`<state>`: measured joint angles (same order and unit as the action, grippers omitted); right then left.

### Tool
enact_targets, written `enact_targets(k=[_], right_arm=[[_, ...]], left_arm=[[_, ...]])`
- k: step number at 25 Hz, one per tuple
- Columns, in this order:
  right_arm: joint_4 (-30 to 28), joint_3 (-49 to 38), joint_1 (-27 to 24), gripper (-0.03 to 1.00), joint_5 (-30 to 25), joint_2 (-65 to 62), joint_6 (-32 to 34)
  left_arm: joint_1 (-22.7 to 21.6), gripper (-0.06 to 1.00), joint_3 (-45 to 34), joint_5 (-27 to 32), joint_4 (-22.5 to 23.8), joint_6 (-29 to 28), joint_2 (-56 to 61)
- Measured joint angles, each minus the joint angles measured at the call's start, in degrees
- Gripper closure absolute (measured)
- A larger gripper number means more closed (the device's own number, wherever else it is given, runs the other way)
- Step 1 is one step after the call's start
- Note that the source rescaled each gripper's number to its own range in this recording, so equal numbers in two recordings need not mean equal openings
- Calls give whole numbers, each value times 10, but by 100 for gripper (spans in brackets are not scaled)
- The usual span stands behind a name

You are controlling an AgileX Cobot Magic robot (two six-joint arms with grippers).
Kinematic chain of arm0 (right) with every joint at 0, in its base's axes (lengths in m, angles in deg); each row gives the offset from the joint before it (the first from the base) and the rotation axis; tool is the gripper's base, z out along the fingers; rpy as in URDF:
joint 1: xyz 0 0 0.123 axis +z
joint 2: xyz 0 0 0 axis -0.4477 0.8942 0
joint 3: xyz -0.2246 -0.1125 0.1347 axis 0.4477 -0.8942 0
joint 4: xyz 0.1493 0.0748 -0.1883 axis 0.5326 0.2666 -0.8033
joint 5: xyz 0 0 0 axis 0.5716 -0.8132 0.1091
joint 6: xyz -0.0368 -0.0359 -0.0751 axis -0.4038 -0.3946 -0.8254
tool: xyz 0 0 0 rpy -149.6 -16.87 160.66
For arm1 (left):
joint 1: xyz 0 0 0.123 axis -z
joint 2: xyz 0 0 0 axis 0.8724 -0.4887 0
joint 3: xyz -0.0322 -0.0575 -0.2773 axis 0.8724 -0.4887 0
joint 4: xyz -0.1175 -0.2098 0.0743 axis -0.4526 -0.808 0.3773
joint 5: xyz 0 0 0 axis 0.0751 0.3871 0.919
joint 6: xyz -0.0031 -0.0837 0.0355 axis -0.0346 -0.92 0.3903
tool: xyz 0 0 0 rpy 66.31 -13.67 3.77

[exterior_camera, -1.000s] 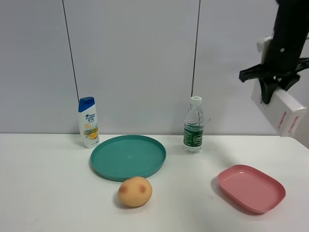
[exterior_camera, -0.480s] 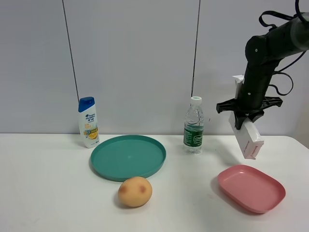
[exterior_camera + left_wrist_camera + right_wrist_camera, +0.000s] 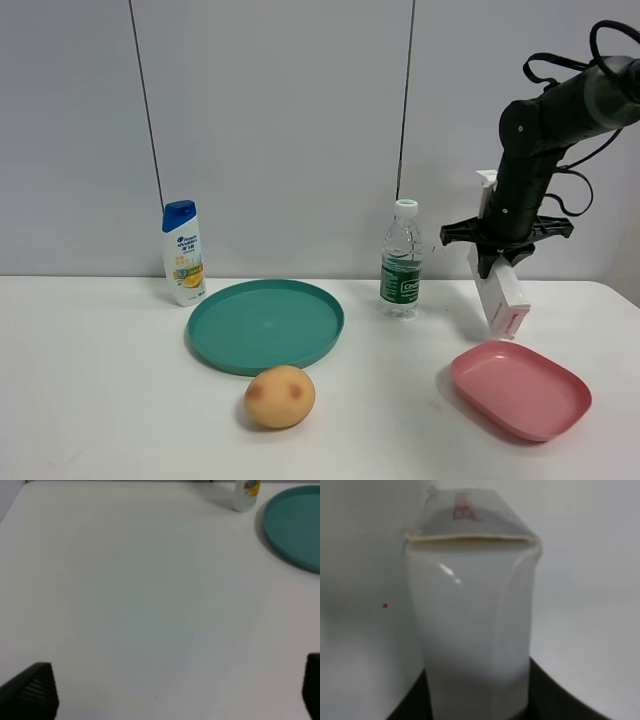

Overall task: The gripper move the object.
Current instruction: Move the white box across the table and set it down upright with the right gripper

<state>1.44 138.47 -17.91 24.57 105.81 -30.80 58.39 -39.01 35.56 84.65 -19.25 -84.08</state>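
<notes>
**Carton held just behind the pink tray**

The right arm is bent in from the upper right with its forearm pointed down. The right gripper [image 3: 503, 252] is clamped on the upper part of the carton [image 3: 500, 298]. The carton is hung end-down and slightly tilted, with its lower end just behind the far edge of the tray [image 3: 520, 392]. Whether it touches the table cannot be told. In the right wrist view the carton is seen lengthwise, gripped at its near end by the dark fingers.

The left gripper [image 3: 170, 692] is held spread wide over bare table [image 3: 150, 605], well to the left of the tray.

The tray's whole inner floor is seen. Open table lies left of and in front of the tray. A water bottle [image 3: 402, 260] stands left of and behind the tray. Farther left of the tray are a green plate [image 3: 265, 325] with its bare inside shown, a fruit [image 3: 280, 397] and a shampoo bottle [image 3: 184, 253].
</notes>
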Motion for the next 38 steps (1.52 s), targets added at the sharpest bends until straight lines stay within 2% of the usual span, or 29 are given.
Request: enact_targets(k=[9,23,33,35,36,38], right_arm=[[0,0,0,96,20,3,2],[9,0,0,96,-14,18,2],[10,0,0,97,-10,22,2],[10,0,0,89,-8,22,2],[8,0,0,80,-6,22,2],[3,0,0,54,-5,22,2]], left_arm=[[0,-6,0,0,0,0,0],[0,-6,0,0,0,0,0],[0,-6,0,0,0,0,0],[0,-6,0,0,0,0,0],[0,-6,0,0,0,0,0],[0,-6,0,0,0,0,0]])
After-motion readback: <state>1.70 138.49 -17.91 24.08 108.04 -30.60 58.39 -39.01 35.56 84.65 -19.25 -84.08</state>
